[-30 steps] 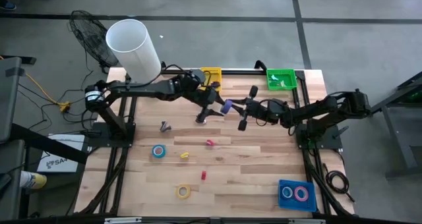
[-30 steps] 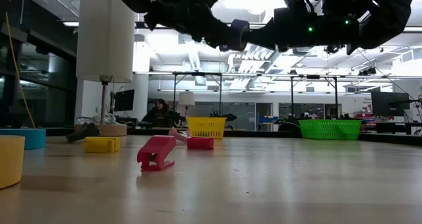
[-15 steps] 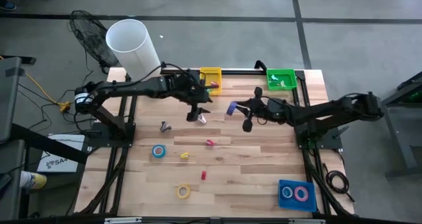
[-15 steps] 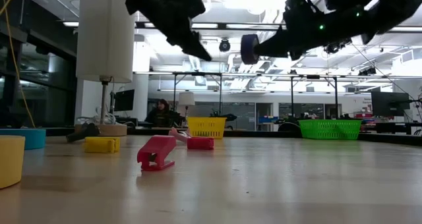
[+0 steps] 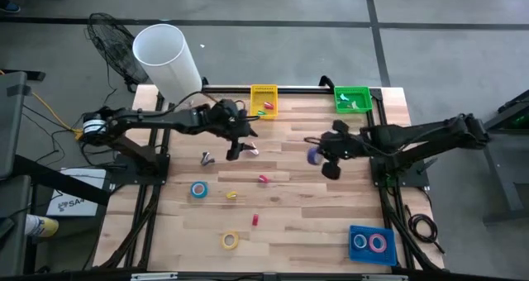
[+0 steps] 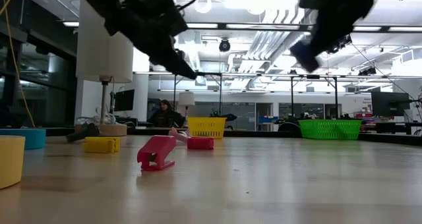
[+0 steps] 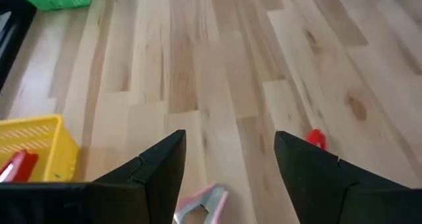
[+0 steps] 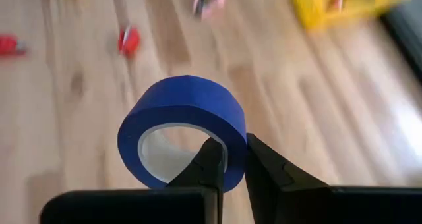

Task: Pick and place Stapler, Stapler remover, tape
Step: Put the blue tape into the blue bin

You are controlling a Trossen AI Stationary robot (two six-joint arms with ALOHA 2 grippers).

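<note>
A blue tape roll with a pale core sits in my right gripper, which is shut on it above the table's middle right. My left gripper is open and holds nothing. It hangs over the table's middle left, just beside a pink and silver object lying on the wood. A light blue roll and a yellow roll lie flat nearer the near edge. A dark stapler remover lies left of my left gripper. My right gripper pinches the wall of the blue roll on the side nearest the wrist, one finger inside the ring against the pale core and one outside. The roll is lifted clear of the table and sticks out beyond the fingertips, its hole facing sideways.
A yellow basket and a green basket stand at the far edge. A blue bin at the near right corner holds two rolls. Small red, pink and yellow pieces lie mid-table. A white cylinder stands far left.
A second ago both grippers met at the blue roll above the table's middle. My left gripper has drawn back toward the left edge and sunk lower, without the roll. My right gripper has carried the roll toward the right and near edges.
</note>
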